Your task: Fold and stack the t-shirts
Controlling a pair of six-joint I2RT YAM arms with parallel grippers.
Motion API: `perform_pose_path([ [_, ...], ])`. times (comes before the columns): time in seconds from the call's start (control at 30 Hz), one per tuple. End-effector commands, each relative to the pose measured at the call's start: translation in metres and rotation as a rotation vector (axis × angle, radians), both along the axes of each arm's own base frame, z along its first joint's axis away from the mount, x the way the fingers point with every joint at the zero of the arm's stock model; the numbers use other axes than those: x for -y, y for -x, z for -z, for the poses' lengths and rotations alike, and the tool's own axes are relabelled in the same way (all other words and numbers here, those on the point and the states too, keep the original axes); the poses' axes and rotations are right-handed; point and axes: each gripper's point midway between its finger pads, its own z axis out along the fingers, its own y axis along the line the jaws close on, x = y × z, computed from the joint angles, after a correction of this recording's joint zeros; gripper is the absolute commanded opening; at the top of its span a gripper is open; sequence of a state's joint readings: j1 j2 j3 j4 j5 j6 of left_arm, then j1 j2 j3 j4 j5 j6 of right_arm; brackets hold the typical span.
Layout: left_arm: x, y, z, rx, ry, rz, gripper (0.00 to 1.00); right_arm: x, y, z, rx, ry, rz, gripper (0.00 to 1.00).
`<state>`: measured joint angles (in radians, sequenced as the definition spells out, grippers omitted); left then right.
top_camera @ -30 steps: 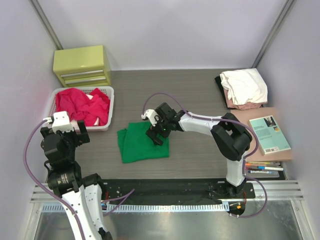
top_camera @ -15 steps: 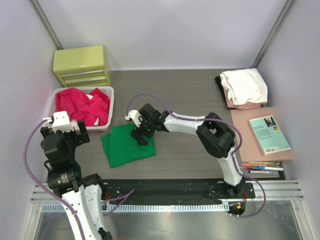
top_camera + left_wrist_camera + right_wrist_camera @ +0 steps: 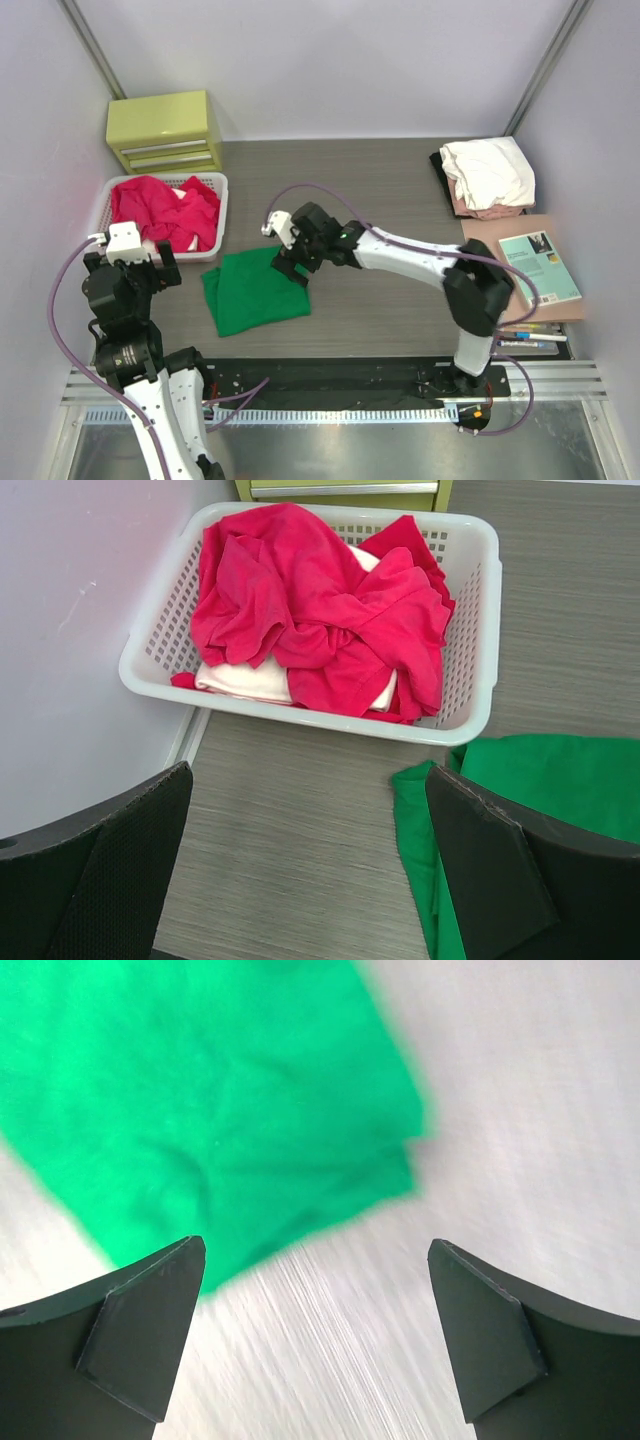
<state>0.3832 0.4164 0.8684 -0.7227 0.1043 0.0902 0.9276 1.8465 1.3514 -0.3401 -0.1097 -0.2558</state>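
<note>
- Left fingers (image 3: 95,880): spread wide, holding nothing, raised over the near left of the table (image 3: 400,190). They look down at the basket (image 3: 478,630).
- Basket, far left: the red shirts (image 3: 160,210) lie bunched together, with a white piece (image 3: 245,680) under them.
  - Risk: a pinch on one red fold may drag up a second shirt or the white piece, since they are tangled.
  - Risk: a sideways pull could slide or tip the light basket.
- Green shirt (image 3: 250,292): on the table just right of the basket's near corner, roughly folded and not square to the table edge. Layered edges show at one corner in the right wrist view.
  - Risk: a grip that catches only the top layer would peel the fold open on lifting.
  - Risk: it lies close enough to the basket that a reach for its left edge may bump the basket wall.
- Right fingers (image 3: 140,1330): spread, empty, over the far right edge of the green shirt. The wrist view is blurred, but they are raised clear of the cloth.
  - Risk: closing from here would catch only air.
- Stack (image 3: 488,170), far right: white shirt on top, pale pink and dark cloth below, and it looks uneven.
  - Risk: a limp shirt carried all the way across could droop and unfold, or nudge the stack askew on landing.
- Book (image 3: 538,268), right: just near of the stack. A low swing could snag it.
</note>
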Motion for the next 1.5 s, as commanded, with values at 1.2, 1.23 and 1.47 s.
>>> perform_pose_path([
  [1.2,0.010,-0.009,0.004,-0.013,0.012,0.083,1.00,0.517,-0.292,-0.138,0.169,-0.180,1.287,1.00],
  [1.23,0.010,-0.009,0.004,-0.012,0.013,0.081,1.00,0.516,-0.287,-0.145,0.187,-0.171,1.269,1.00],
  [1.47,0.010,-0.009,0.003,-0.009,0.012,0.082,1.00,0.501,-0.266,-0.094,0.073,-0.159,1.239,1.00],
])
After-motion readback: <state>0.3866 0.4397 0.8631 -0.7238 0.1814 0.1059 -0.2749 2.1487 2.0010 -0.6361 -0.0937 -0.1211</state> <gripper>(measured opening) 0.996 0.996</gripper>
